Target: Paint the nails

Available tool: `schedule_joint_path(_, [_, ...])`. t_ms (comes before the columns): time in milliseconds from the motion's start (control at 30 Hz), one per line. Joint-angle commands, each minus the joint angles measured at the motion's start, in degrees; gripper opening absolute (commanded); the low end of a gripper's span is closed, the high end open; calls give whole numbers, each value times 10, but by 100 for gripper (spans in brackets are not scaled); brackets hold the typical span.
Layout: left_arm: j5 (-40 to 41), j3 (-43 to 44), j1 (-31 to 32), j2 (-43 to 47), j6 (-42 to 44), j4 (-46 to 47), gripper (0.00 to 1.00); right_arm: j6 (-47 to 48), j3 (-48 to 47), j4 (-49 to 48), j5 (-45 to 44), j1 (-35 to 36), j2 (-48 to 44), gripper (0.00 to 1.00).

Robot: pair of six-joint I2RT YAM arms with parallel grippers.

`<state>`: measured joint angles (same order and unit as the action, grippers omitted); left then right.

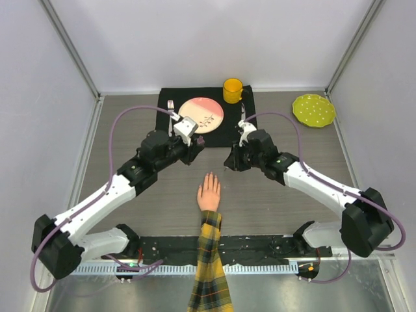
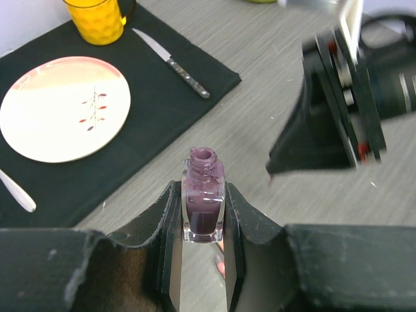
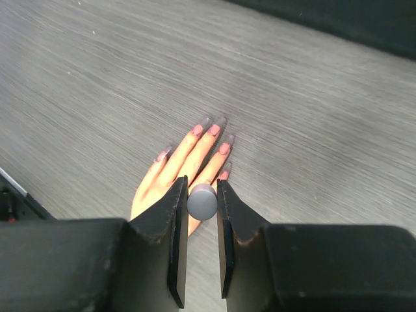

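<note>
Where the top cam looks down, the mannequin hand (image 1: pixel 209 192) lies palm-down at the table's (image 1: pixel 260 208) ctr, btwn the two arms. Its fingers point away from the bases, and a yellow-black plaid sleeve (image 1: pixel 210 273) runs back to the near edge. Its nails (image 1: pixel 210 175) are too small to read here. The left gripper (image 1: pixel 195 151) and right gripper (image 1: pixel 231 159) hang just beyond the fingertips, one on each side, facing each other. At the back a black placemat (image 1: pixel 170 97) carries a pink-cream plate (image 1: pixel 201 115), a fork (image 1: pixel 171 107) and a yellow mug (image 1: pixel 233 90). A green dotted plate (image 1: pixel 314 110) sits off to the right.

Left wrist cam: left gripper is clenched on a small purple polish bottle (image 2: pixel 203 195), neck open, dark polish inside. A bit of peach finger peeps out below it. A knife (image 2: pixel 172 64) lies on the placemat btwn plate and mat edge.

Right wrist cam: right gripper is clamped on a round grey cap (image 3: pixel 202 201), seen end-on, w/ both jaws tight against it. The hand lies under it on the grey wood-grain top, fingers close together. All five nails show: long, pink-mauve, w/ pale see-through tips. Can't tell whether any are wet.
</note>
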<state>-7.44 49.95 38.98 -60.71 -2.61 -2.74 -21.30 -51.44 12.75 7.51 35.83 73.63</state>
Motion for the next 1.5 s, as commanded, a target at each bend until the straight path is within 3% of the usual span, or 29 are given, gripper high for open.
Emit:
schedule_joint_path(0, [28,38,1,-46,-8,116,0,-10,41,-124,34,1,18,1])
schedule_joint_path(233, [70,58,1,-118,-18,173,0,12,70,-186,31,-1,67,1])
schedule_joint_path(433, [103,91,-5,-151,-24,165,0,-4,64,-194,47,-18,78,1])
schedule_joint_path(667, [81,125,-65,-162,-70,123,0,-4,37,-156,120,-61,91,1])
schedule_joint_path(767, [93,147,-74,-169,-57,108,0,19,-1,-84,137,-66,104,1])
schedule_joint_path(933, [93,229,-82,-217,-110,29,0,34,-50,-9,155,-73,132,1])
schedule_joint_path(1100, [81,296,-82,-251,-147,-3,0,30,-38,-8,182,-72,157,1])
schedule_joint_path(1300, [52,400,-82,-305,-129,-74,0,42,-53,-3,195,-72,191,1])
schedule_joint_path(1467, [36,436,-82,-332,-122,-104,0,50,-70,5,199,-71,209,1])
